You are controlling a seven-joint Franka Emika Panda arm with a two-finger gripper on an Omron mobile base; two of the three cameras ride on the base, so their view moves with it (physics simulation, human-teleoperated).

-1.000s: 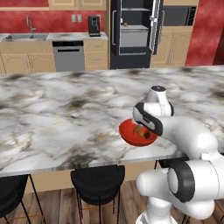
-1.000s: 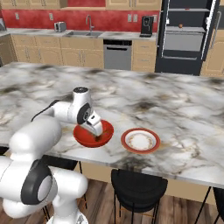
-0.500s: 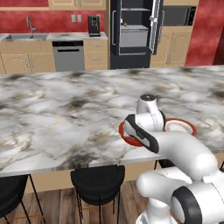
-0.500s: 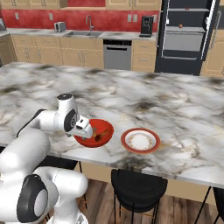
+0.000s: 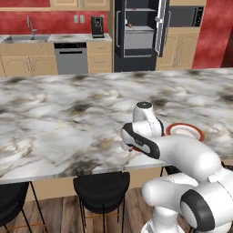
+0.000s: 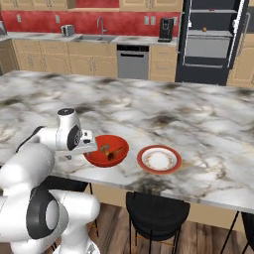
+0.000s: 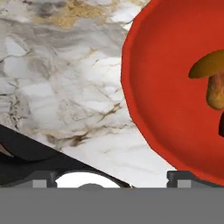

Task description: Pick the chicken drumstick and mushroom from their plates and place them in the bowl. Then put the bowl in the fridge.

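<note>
The red bowl [image 6: 106, 152] sits near the island's front edge with the mushroom [image 6: 104, 148] and the brown chicken drumstick [image 6: 116, 153] inside. My gripper [image 6: 92, 146] is low at the bowl's left side, open, holding nothing. In the hand view the bowl [image 7: 170, 100] takes up the right half, and the mushroom [image 7: 213, 81] shows its brown cap and tan stem. There my gripper [image 7: 111, 179] has its right tip at the bowl's rim and its left tip past the marble's edge. The empty red-rimmed plate [image 6: 159, 159] lies right of the bowl. My arm hides most of the bowl [image 5: 136, 149] in the left base view.
The black fridge [image 6: 213, 39] stands open at the back wall, past the marble island [image 6: 163, 106]. A dishwasher [image 6: 133, 62], a sink and a coffee machine line the far counter. Black stools [image 6: 156, 211] stand under the island's front edge. The red-rimmed plate [image 5: 184, 132] lies just right of my arm.
My hand has swung from above the bowl down to its left side, staying open. The bowl, its food and the red-rimmed plate have not moved.
</note>
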